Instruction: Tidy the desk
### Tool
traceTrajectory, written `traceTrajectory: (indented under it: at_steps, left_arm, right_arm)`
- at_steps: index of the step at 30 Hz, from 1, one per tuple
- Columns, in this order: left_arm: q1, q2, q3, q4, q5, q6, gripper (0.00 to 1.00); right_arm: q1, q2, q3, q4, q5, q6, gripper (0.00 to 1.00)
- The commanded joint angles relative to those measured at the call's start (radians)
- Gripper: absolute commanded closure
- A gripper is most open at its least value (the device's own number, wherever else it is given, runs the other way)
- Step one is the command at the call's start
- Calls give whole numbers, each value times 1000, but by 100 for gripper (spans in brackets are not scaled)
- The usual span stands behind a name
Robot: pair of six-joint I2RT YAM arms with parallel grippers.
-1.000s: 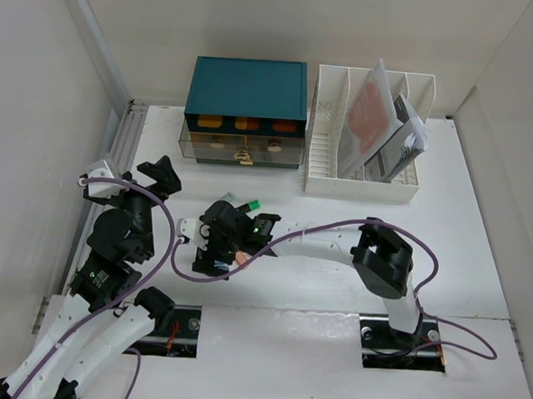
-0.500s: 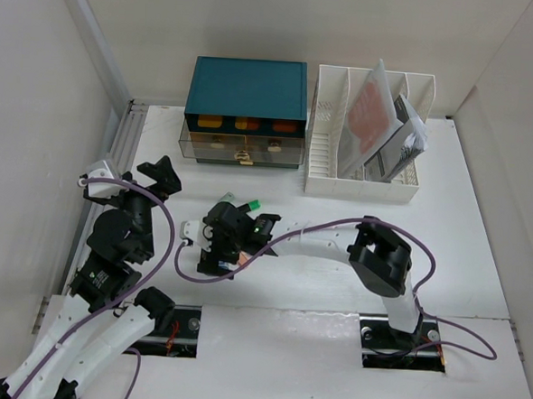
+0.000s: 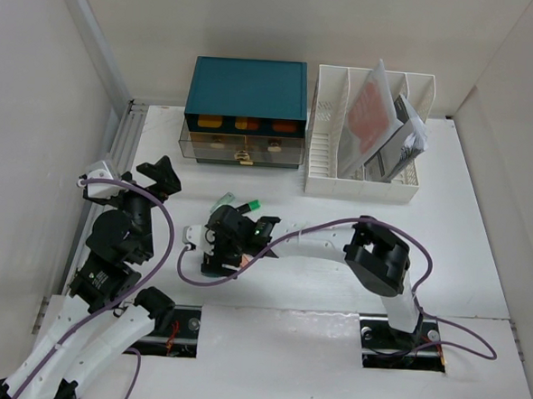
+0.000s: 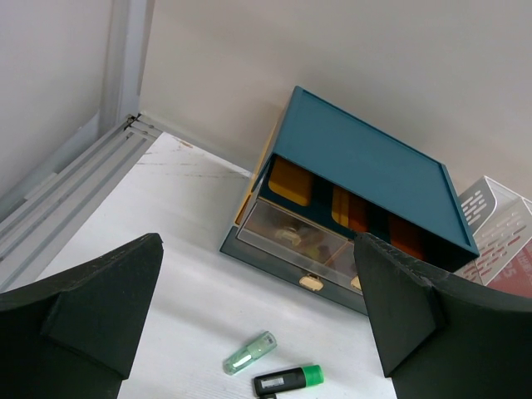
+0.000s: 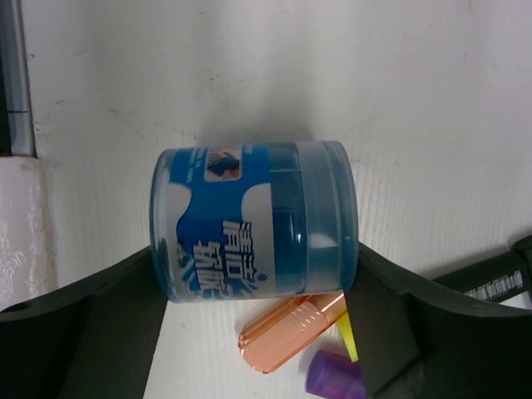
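Note:
A blue plastic jar [image 5: 253, 224] with a white label lies on its side between the fingers of my right gripper [image 5: 253, 270]. Both fingers are still closing on it. Just under the jar lie an orange highlighter cap [image 5: 291, 332] and a purple cap [image 5: 337, 378]. From above, my right gripper [image 3: 216, 249] sits left of centre and hides the jar. My left gripper [image 4: 258, 249] hangs open and holds nothing. Below it lie a clear green cap [image 4: 249, 353] and a black marker with a green cap [image 4: 287, 380].
A teal drawer box [image 3: 246, 85] with a clear drawer stands at the back. Beside it, a white file rack [image 3: 328, 163] holds papers. The green-capped marker [image 3: 248, 203] lies just behind my right gripper. Walls close in on the left and right.
My right gripper has crept a little to the right, its cable shifting with it. The left arm has not moved.

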Motion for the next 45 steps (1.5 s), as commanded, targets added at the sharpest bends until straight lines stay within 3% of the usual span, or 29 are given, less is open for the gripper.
traceTrajectory:
  at_steps: [1, 6, 14, 32, 37, 45]
  left_arm:
    - [4, -12, -6, 41, 8, 13, 1]
    - [4, -12, -6, 41, 8, 13, 1]
    - [4, -12, -6, 41, -1, 13, 1]
    - [4, -32, -16, 59, -10, 23, 1]
    - [4, -32, -16, 59, -1, 23, 1]
    - [4, -32, -16, 59, -1, 23, 1]
  right_arm:
    - [0, -4, -2, 61, -72, -29, 25]
    - [0, -14, -2, 52, -92, -29, 50]
    - [-13, -33, 24, 0, -92, -29, 70]
    - [-163, -329, 77, -91, -87, -104, 79]
    - [-186, -433, 135, -100, 9, -141, 79]
    - [-262, -458, 251, -53, 196, -144, 83]
